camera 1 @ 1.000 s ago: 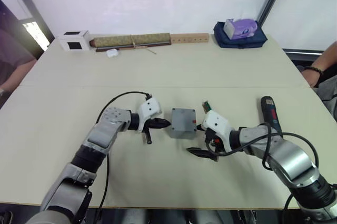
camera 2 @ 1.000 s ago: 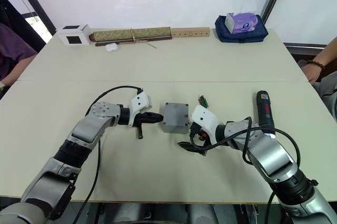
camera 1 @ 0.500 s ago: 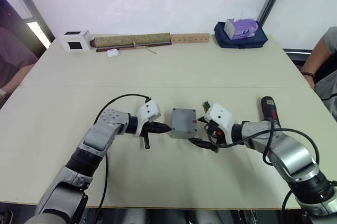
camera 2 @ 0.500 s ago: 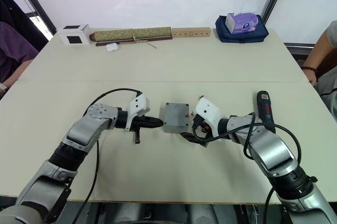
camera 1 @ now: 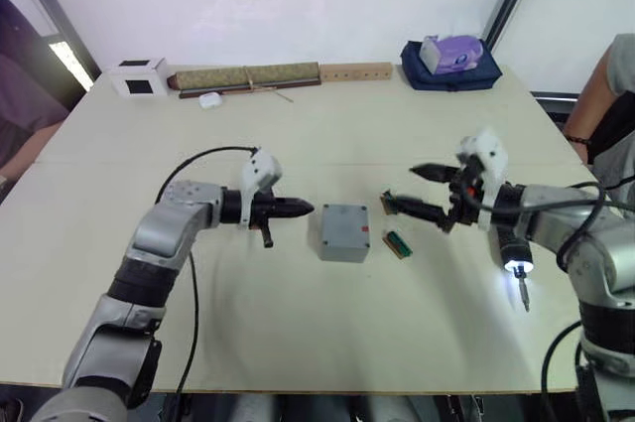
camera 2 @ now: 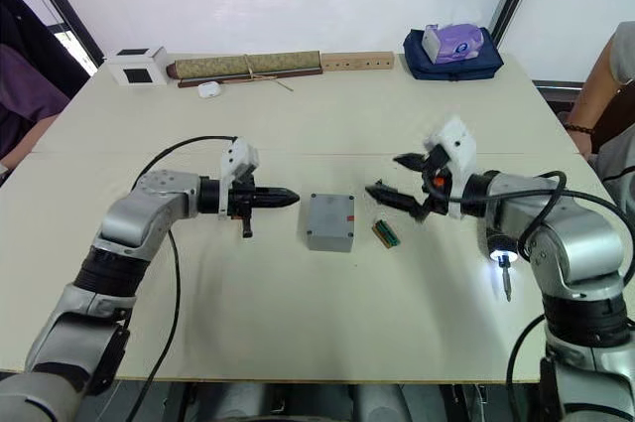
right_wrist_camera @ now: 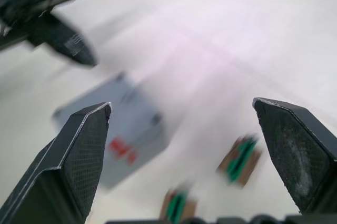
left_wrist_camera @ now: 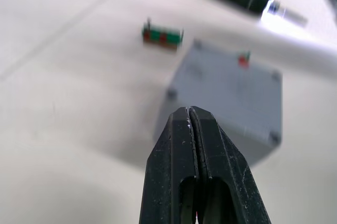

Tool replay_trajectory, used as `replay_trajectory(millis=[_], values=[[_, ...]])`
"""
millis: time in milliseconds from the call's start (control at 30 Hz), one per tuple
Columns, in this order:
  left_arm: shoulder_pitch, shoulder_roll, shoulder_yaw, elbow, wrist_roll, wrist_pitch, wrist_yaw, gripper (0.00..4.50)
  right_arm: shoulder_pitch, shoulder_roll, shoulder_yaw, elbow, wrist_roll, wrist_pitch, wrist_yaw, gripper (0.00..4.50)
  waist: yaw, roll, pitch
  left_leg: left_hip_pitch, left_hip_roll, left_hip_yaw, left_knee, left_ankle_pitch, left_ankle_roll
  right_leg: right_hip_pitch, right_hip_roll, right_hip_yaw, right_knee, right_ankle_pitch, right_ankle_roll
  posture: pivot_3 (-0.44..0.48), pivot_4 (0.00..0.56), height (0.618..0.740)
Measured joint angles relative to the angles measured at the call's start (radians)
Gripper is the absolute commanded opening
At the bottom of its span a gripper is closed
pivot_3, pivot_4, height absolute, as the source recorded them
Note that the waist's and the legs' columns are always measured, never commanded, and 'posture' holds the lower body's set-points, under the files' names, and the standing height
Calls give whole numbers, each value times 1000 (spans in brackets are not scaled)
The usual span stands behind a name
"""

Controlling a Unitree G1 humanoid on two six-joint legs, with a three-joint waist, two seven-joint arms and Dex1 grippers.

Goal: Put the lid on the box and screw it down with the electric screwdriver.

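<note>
Left gripper: clenched on nothing, tips pointing at the box from just beside its left side.
Box: mid-desk, lid sitting on top, red dot on its right side.
Circuit board: on the desk just right of the box.
Right gripper: released, fingers wide apart, raised over the desk right of the box.
Screwdriver: lying near the right edge, its tip light on.

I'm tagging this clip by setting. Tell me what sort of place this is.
Most likely a robotics lab or test room. A large pale table holds assembly parts: a grey box, a small green circuit board and an electric screwdriver with its light on. A person's arm shows at the table's edge.
</note>
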Motion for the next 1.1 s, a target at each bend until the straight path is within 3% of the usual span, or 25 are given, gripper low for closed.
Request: replay_trajectory(millis=[567,800,1100], values=[[39,22,18,-102,-78,78,50,0,-116,119,156,446,-259,-325,-84,4469,-2,0,0,0,0,1,0,1,-1,-1,0,1,1,0,0,0,150,740],[69,38,24,-148,-92,97,73,0,-126,155,156,520,-302,-397,-96,2007,-4,0,0,0,0,1,-1,1,-2,-1,0,1,1,0,0,0,150,740],[92,55,24,-199,-102,126,107,0,-125,158,182,536,-342,-429,-89,2007,-4,0,0,0,0,1,-1,1,-2,-1,0,1,1,0,0,0,150,740]])
